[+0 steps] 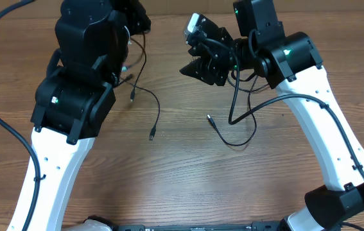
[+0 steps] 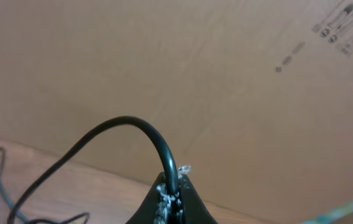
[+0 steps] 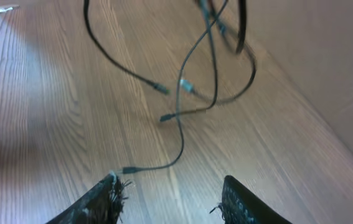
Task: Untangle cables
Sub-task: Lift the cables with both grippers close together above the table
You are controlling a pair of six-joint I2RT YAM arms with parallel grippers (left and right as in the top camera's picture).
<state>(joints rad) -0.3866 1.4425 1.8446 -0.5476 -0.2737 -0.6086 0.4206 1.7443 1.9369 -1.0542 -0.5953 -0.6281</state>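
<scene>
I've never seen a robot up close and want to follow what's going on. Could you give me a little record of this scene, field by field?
setting: wooden table, cardboard wall behind
job: untangling thin black cables
left fingers: shut on a black cable
right fingers: open, nothing between them
plug ends: two lie apart on the table, left of centre
second cable: lies right of centre, one plug showing
overall: strands spread out, not bundled

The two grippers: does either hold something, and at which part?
The left gripper is shut on a black cable, pinched on the cord itself, which arches up out of the closed jaws. The right gripper is open and holds nothing.
</scene>
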